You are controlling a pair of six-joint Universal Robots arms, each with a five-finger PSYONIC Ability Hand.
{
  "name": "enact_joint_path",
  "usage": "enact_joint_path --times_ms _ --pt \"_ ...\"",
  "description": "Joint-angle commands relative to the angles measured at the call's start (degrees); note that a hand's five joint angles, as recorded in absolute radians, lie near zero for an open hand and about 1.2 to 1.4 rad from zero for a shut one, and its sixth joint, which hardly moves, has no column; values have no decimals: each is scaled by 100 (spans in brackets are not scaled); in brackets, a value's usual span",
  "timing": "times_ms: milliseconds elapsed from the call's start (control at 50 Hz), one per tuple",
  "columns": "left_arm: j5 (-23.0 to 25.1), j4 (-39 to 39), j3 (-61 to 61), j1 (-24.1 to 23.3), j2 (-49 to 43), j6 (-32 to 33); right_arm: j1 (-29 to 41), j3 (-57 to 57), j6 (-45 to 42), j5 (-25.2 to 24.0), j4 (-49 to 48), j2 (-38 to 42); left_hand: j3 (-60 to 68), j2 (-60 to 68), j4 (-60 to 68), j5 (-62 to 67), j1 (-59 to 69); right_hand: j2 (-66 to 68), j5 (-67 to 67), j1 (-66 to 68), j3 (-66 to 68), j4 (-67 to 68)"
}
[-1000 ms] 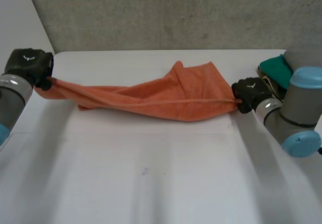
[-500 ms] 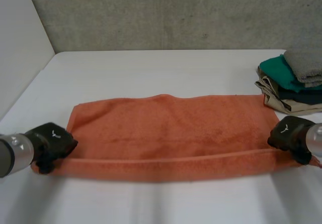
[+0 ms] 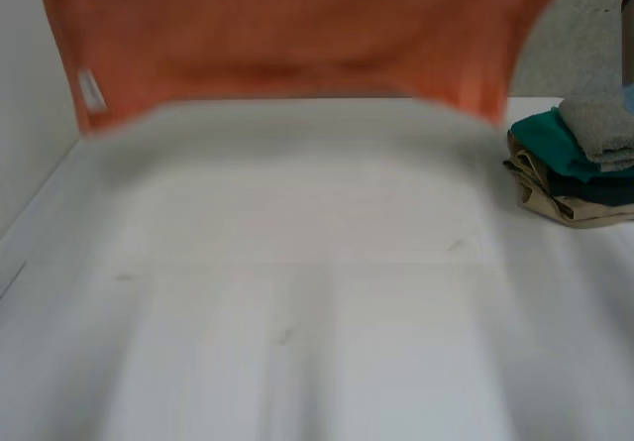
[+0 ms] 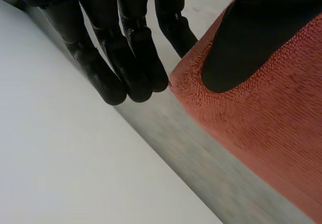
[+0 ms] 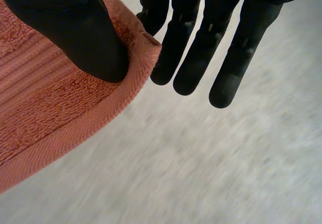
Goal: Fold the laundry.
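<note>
The left hand (image 4: 246, 48) has its long black fingers (image 4: 138, 58) held straight and close, side by side. Its thumb presses flat on the orange towel (image 4: 271, 133). One finger tucks in behind the towel's edge, so the towel is pinched there. The right hand (image 5: 75, 27) does the same. Its thumb sits on a corner of the towel and one finger goes behind that corner. Its other fingers (image 5: 201, 48) point out straight, a little spread, and touch nothing.
</note>
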Motion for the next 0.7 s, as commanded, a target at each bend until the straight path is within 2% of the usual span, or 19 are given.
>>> enact_joint_path --times_ms 20,220,360,480,560,640,700 --pt "-201 361 -359 76 -7 -165 40 801 -37 -116 -1067 -174 1174 1133 1136 1342 1287 1248 1265 1472 1191 1134" --pt "-16 264 -1826 147 -95 -595 295 1047 -231 -257 -461 282 1174 1133 1136 1342 1287 1248 1265 1472 1191 1134" --pt "159 220 -3090 33 -209 -613 313 1591 -564 -389 179 844 1174 1133 1136 1342 1287 1248 1265 1472 1191 1134" --pt "116 -26 -3980 -46 -191 -341 199 2224 -1101 -380 918 933 1174 1133 1136 1342 1287 1248 1265 1472 1191 1134" --pt "-139 -675 -4604 -73 36 107 146 2734 -1285 -407 1577 706 1174 1133 1136 1342 1287 1248 1265 1472 1191 1134" --pt "-376 -1596 -5411 -213 685 659 -29 3427 -1469 -450 2340 31 1174 1133 1136 1342 1287 1248 1265 1472 1191 1134" --pt "-342 -2221 -5860 -301 1055 1064 -170 3797 -1820 -451 2965 -340 1174 1133 1136 1342 1287 1248 1265 1472 1191 1134"
